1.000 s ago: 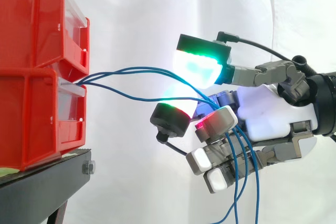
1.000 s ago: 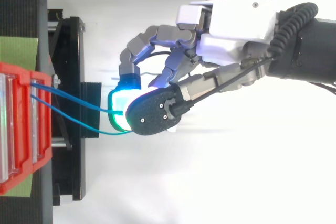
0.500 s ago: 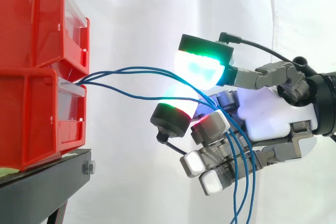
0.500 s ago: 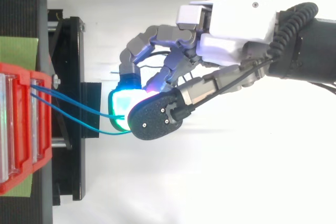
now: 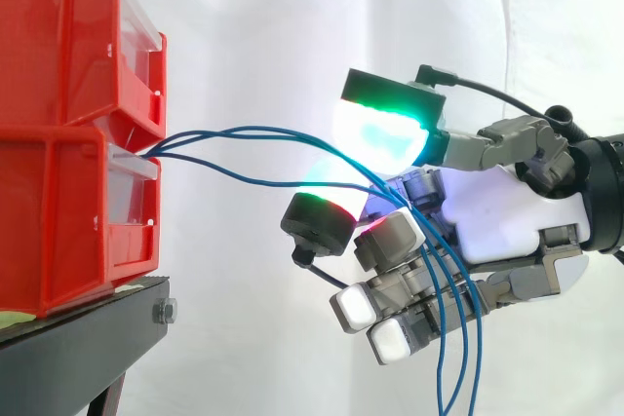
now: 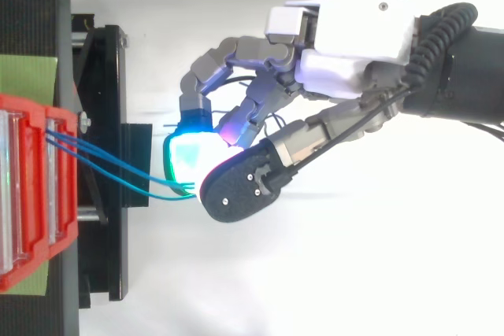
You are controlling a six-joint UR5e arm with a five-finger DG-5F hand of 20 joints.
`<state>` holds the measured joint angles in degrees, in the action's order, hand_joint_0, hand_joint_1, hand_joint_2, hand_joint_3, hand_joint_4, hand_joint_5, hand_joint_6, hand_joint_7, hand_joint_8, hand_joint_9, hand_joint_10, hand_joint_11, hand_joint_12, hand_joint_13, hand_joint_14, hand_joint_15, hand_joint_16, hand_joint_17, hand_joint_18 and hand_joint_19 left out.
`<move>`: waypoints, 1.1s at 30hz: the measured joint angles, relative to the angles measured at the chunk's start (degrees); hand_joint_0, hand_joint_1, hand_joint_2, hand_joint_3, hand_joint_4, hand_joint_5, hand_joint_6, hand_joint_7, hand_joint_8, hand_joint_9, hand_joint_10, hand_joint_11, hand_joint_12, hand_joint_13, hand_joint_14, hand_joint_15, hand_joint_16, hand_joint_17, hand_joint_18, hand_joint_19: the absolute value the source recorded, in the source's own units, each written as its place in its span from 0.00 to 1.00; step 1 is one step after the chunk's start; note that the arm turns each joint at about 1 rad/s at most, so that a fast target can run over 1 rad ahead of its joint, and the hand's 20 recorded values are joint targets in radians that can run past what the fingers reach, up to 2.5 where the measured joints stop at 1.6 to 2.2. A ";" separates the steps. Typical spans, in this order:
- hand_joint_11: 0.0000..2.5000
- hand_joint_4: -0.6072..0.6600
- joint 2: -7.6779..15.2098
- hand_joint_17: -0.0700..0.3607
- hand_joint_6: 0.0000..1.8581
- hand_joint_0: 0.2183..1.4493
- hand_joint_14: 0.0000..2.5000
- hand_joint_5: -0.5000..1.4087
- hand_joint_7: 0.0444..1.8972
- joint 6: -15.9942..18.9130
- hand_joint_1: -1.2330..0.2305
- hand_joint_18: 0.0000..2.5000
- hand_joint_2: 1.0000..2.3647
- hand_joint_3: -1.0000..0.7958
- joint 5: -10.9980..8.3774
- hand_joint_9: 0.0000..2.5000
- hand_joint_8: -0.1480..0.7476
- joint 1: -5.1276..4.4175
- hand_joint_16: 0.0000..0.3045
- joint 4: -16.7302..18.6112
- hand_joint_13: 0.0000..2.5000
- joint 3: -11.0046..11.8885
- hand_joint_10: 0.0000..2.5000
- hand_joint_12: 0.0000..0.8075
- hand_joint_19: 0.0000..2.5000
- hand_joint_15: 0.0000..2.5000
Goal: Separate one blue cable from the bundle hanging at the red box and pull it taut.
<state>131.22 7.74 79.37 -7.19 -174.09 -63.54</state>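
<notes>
The robot hand curls its fingers round the blue cables. They run from the red box at the stand's edge, then hang down.

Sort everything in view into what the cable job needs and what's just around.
Job:
thin blue cables, bundled
stacked red plastic bins they hang from
robot hand, fingers curled round the cables

Just around:
black metal stand under the bins
white fabric curtain behind
</notes>
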 measured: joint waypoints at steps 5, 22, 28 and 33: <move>0.47 0.52 -0.02 0.42 0.50 0.32 0.01 0.17 0.49 0.00 0.33 0.27 0.00 0.28 0.02 0.46 0.52 0.05 0.16 0.00 0.32 0.00 0.01 0.44 0.22 0.23; 0.47 0.57 -0.01 0.46 0.50 0.26 0.01 0.15 0.46 0.00 0.50 0.29 0.00 0.28 -0.01 0.47 0.54 -0.28 0.19 0.17 0.40 0.01 0.01 0.45 0.24 0.30; 0.48 0.56 0.00 0.45 0.50 0.30 0.01 0.15 0.46 -0.01 0.43 0.29 0.00 0.28 -0.01 0.47 0.53 -0.35 0.18 0.23 0.41 0.00 0.01 0.45 0.24 0.30; 0.49 0.52 0.01 0.45 0.50 0.37 0.01 0.15 0.48 -0.01 0.36 0.29 0.01 0.32 -0.01 0.46 0.52 -0.37 0.18 0.27 0.41 0.00 0.01 0.44 0.24 0.30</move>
<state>131.22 7.72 79.36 -7.56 -173.82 -63.55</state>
